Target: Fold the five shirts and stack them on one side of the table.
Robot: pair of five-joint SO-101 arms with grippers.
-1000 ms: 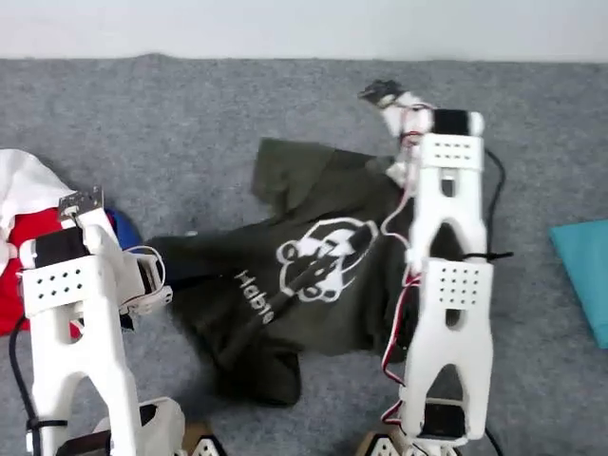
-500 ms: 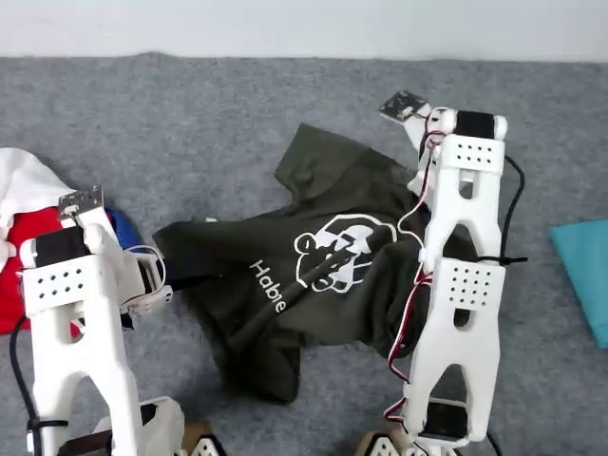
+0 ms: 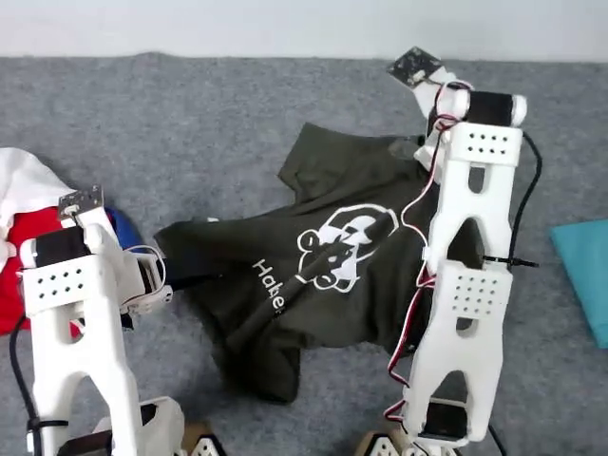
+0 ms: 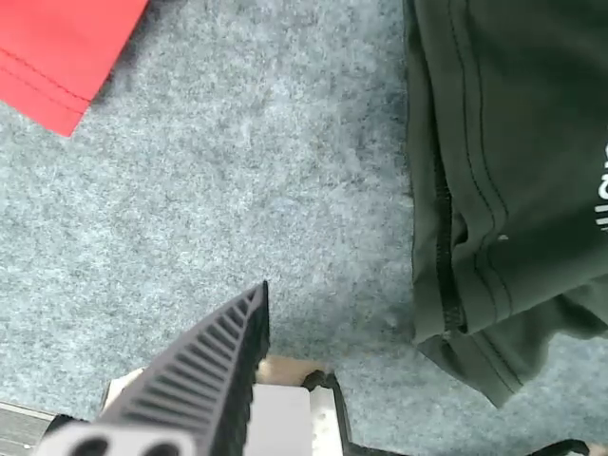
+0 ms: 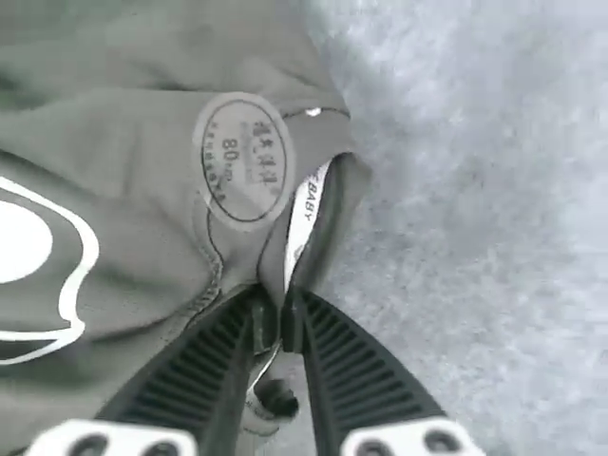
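Right gripper point(image 5: 282, 306): jaws clenched on the collar of the dark green shirt point(image 3: 332, 275), which lies crumpled mid-desk point(image 3: 190, 123). Left gripper point(image 3: 144, 283): jaws released, beside the shirt's edge. Red and white shirts point(image 3: 19, 228) lie heaped; a teal cloth point(image 3: 584, 275) lies well apart. Progress is judged early, with no fold made on this shirt.

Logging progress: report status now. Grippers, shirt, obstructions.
Right gripper shut on collar of dark green shirt; shirt crumpled, unfolded. Left gripper beside its edge, over carpet. Red shirt far left, teal shirt far right, both clear.
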